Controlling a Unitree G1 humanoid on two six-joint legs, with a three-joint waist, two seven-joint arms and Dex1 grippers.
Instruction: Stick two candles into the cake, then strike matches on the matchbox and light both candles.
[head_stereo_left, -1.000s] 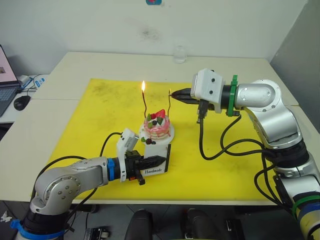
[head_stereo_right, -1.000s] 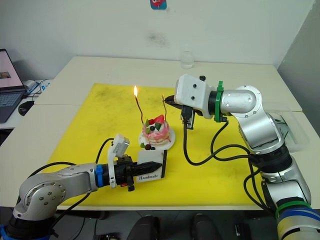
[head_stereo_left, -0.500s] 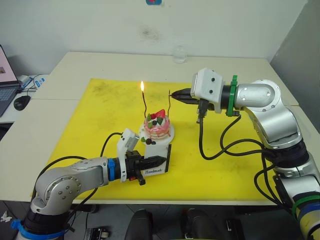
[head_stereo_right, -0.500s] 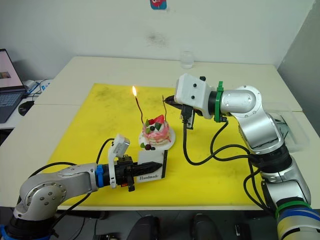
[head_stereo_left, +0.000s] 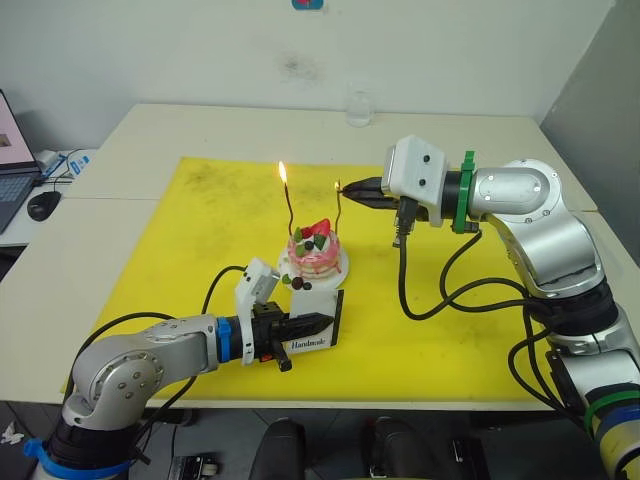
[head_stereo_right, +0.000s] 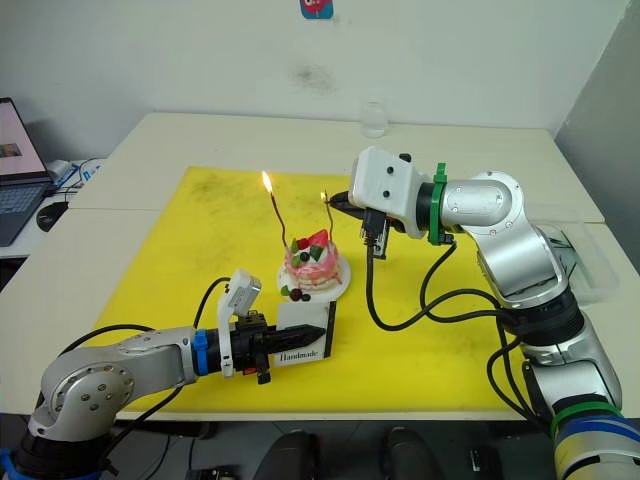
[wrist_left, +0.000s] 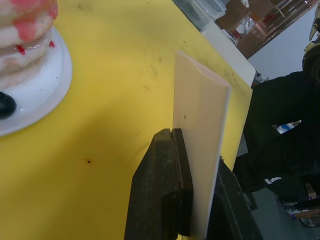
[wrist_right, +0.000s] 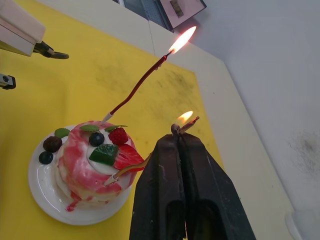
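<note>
Holding the burning match (wrist_right: 182, 125) clenched in my right pincer (head_stereo_left: 362, 188) at the gold candle's (head_stereo_left: 340, 211) tip above the mid-counter cake (head_stereo_left: 314, 251), I judged steadiness mattered until it caught, while my left pincer (head_stereo_left: 305, 324) gripped the matchbox (head_stereo_left: 316, 316).

The matchbox (head_stereo_right: 303, 345) bears the black word "Handmade" on its white face; no other print is legible.
</note>
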